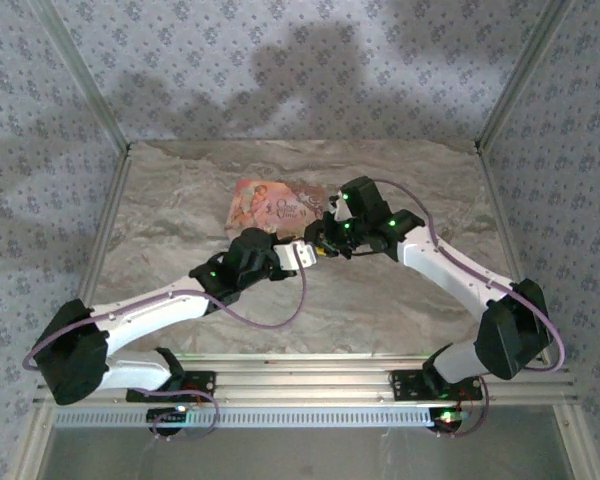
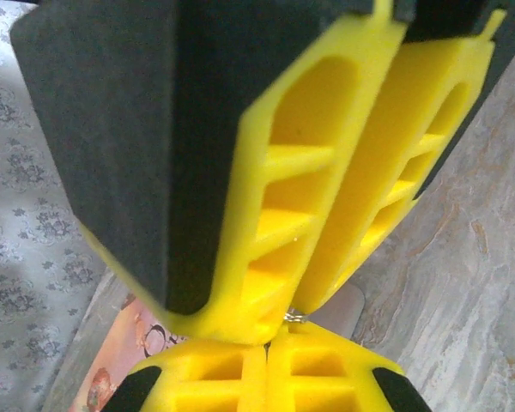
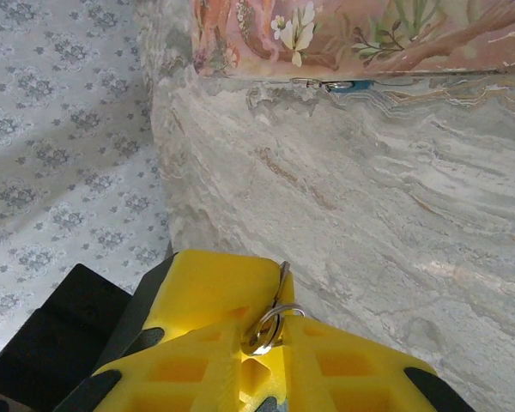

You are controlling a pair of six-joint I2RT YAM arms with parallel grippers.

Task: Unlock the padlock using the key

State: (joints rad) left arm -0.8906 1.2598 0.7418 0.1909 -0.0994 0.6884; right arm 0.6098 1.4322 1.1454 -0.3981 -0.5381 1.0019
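The right pincer stands narrow, its yellow fingers still part open around the key. The wire ring sits in the cleft between the tips, and a thin metal stem juts up past them. Tip to tip against it stands the left pincer, its fingers pressed fully together. A small glint of metal shows right where the two pairs meet, but I cannot tell whether the left one has any of the key pinched. Both are over the marble table.

Ahead of the right pincer and well apart from it, the padlock lies on the table. It is tucked against the foot of the pink floral box, on the side facing the pincer, with its teal body and silvery part just showing. Its keyhole is too small to make out.

The step in hand looks like settling the key between the two pincers before it goes to the lock. To do it well, one pincer should end up holding the key's head firmly, with the blade clear of the fingers and in line with them. A hold on the ring alone would likely let the key swing. The other pincer should let go only once that hold is sure. The freed pincer will probably then need to draw the padlock out from the box and pin it, since so small a lock would slide at the first push.
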